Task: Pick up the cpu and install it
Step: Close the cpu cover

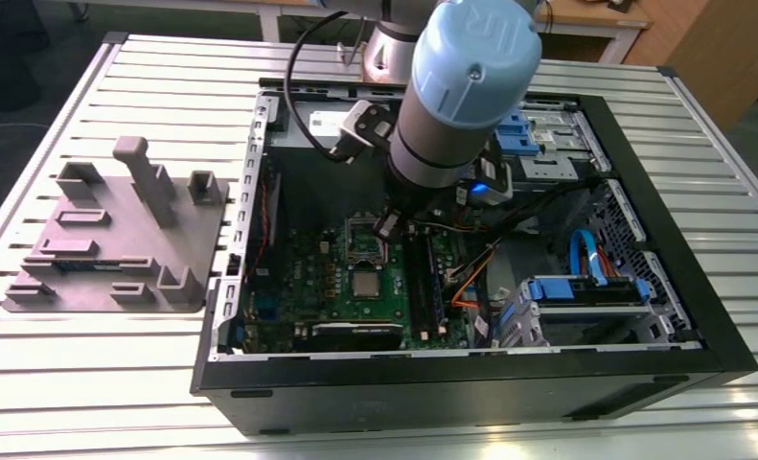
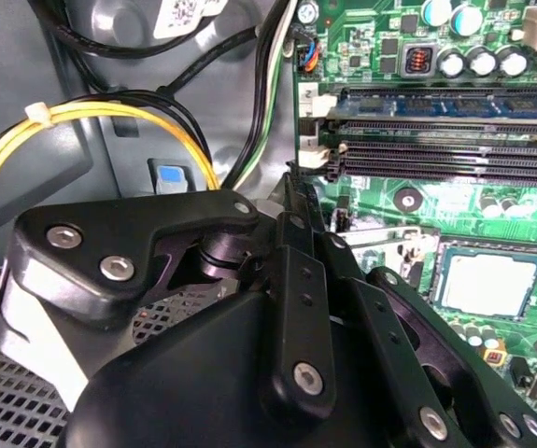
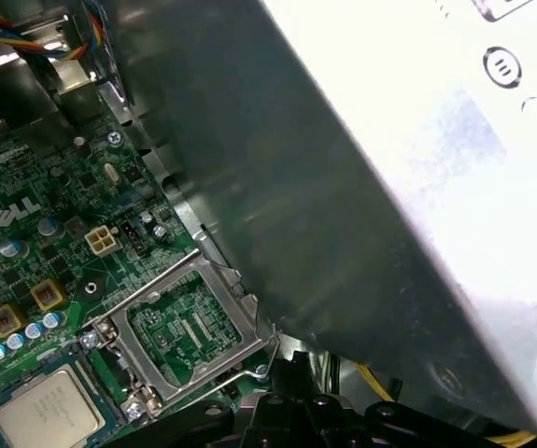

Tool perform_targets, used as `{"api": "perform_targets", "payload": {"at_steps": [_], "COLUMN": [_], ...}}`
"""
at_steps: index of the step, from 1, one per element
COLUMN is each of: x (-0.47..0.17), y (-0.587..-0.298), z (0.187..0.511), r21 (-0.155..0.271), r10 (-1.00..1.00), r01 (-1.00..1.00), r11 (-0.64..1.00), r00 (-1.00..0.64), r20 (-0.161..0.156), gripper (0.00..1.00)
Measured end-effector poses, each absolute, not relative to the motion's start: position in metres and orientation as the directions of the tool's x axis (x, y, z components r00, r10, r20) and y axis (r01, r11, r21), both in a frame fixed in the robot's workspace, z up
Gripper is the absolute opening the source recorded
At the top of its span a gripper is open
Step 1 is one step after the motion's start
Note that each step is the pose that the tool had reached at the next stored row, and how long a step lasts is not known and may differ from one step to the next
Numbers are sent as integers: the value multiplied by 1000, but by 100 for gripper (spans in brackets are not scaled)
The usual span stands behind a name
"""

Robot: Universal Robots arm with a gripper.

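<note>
Worryingly, the clenched, empty gripper [image 1: 386,227] hangs mid-frame over the open retention frame [image 1: 359,244] and could snag it, jarring the cpu [image 1: 366,285] just below.

The cpu [image 2: 488,278] has a dull, smooth metal top — the gripper [image 2: 296,280] looks matt black, with shiny screws.

table [image 1: 72,383]: white slatted top | floor [image 1: 21,57]: dark | desk [image 1: 608,24]: wooden, behind table
</note>
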State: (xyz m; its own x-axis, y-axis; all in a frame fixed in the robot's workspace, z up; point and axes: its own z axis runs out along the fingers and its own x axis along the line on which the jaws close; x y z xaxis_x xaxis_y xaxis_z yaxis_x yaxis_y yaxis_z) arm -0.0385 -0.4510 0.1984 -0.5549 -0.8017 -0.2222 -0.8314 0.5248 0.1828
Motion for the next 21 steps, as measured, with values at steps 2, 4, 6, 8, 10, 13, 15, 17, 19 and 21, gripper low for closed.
{"api": "perform_targets", "payload": {"at_steps": [2, 4, 6, 8, 10, 13, 15, 17, 19, 21], "x": [-39, -40, -40, -41, -41, -42, -42, -43, -43, -44], "y": [-451, -451, -451, -451, -451, -451, -451, -451, -451, -451], "z": [199, 199, 200, 200, 201, 202, 203, 204, 206, 208], "r21": [181, 179, 176, 175, 174, 173, 173, 173, 173, 173], "r10": [-803, -804, -806, -807, -809, -811, -812, -813, -813, -814], "r01": [-832, -832, -833, -833, -834, -836, -837, -838, -839, -839], "r11": [525, 525, 524, 524, 523, 520, 519, 518, 517, 516], "r00": [-554, -553, -552, -552, -550, -547, -546, -545, -544, -543], "r20": [-220, -216, -213, -210, -208, -207, -207, -207, -207, -207], "gripper": [11, 11, 11, 11, 11, 11, 11, 11, 11, 11]}}
